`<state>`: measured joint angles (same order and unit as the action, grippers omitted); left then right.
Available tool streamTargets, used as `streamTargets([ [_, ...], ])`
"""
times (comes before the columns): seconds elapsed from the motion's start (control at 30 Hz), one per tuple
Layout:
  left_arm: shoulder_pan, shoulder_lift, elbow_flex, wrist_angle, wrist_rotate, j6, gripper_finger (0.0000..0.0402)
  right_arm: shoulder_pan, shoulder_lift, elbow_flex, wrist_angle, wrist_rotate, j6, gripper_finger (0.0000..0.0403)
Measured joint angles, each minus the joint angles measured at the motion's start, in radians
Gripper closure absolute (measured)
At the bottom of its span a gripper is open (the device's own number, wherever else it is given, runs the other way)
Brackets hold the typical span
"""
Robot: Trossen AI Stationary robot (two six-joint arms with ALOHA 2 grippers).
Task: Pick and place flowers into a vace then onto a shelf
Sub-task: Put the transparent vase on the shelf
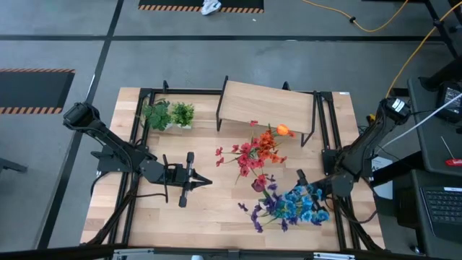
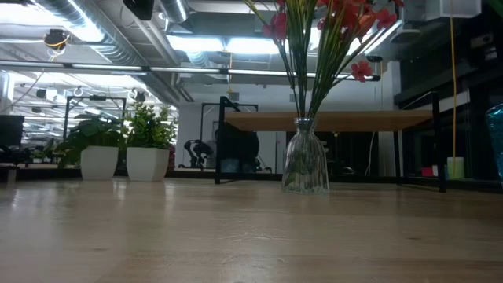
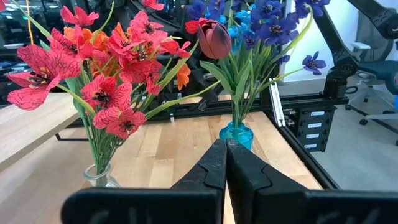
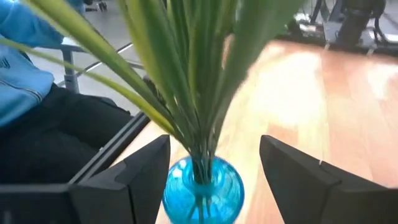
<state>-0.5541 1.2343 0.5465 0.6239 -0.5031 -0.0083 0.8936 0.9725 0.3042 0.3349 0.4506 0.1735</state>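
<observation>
Between our right pincer's wide-open fingers, we are framing the upright blue vase of flowers.

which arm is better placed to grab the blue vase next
The right. Its open hand already straddles the round blue glass vase holding green stems with blue and purple blossoms. The left hand is shut and is farther away, held above the table.
</observation>
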Motion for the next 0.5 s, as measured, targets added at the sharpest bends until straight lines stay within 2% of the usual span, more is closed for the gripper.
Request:
streamTargets([
  [0.2,0.0,0.0,0.0,0.0,0.0,0.002,0.0394,0.0,-0.061,0.0,-0.084,0.0,0.058,0.0153],
  [0.5,0.0,0.0,0.0,0.0,0.0,0.001,0.0399,0.003,-0.066,0.0,-0.198,-0.007,0.214,0.0153],
])
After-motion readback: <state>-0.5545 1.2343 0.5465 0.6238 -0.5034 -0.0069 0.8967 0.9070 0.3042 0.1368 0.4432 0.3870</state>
